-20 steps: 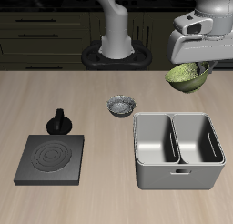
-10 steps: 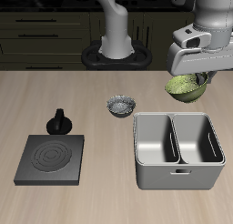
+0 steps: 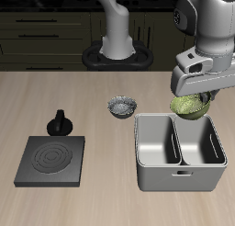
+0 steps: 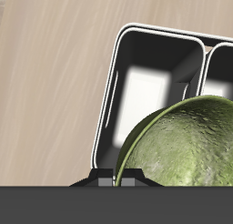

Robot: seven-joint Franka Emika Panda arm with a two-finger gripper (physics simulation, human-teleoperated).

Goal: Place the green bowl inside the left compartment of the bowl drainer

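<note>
The small glossy olive-green bowl [image 3: 190, 106], clamped by its rim in my hand [image 3: 200, 98], hangs tilted above the back edge of the grey metal two-well drainer [image 3: 180, 177], over its right compartment.

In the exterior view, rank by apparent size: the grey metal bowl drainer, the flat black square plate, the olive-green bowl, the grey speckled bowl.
1. Grey metal bowl drainer
2. Flat black square plate
3. Olive-green bowl, partly hidden and lifted nearer the camera
4. Grey speckled bowl
</note>
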